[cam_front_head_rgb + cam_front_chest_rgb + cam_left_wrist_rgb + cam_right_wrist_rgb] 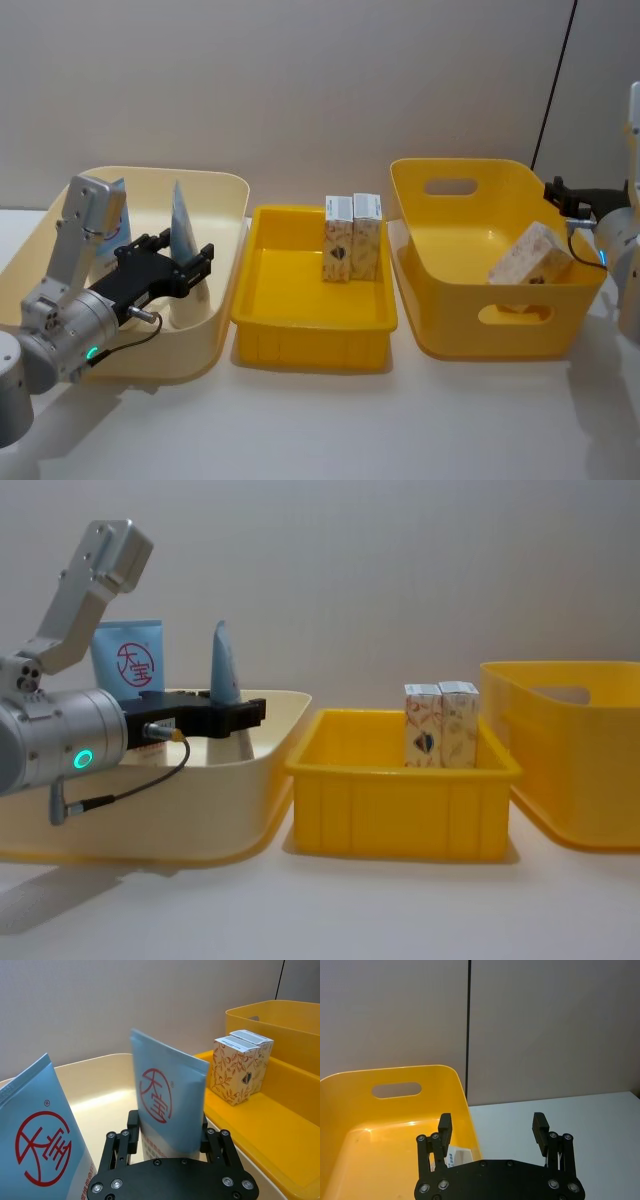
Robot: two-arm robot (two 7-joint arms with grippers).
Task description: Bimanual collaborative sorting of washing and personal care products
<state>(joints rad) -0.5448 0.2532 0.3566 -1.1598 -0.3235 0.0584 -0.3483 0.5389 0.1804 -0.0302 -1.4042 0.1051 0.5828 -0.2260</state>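
In the head view, a wide cream plastic tub (225, 300) sits on the left of the white table (400, 430). The left gripper (186, 258) reaches into it and is closing on an upright light-blue tube with a red circle logo (183, 222). A flat light-blue pouch (112, 215) stands behind the arm in the same tub. In the middle, a shallow yellow plastic tray (300, 320) holds two small cream cartons with patterned print (352, 238), upright and touching. On the right, a deep yellow handled tub (450, 320) holds a third cream carton (528, 258), lying tilted. The right gripper (558, 195) hangs at that tub's far right rim.

In the left wrist view, the left gripper's fingers (133, 1127) stand either side of the tube near its lower end, and the pouch is just beside it.

In the right wrist view, the right gripper (492, 1127) is spread wide and grasps nothing, over the deep tub's edge. A pale corner, probably the tilted carton, peeks out below it.

In the chest view, the tube (222, 665) shows edge-on, tapering upward above the cream tub's rim, and the pouch (128, 660) stands behind it.
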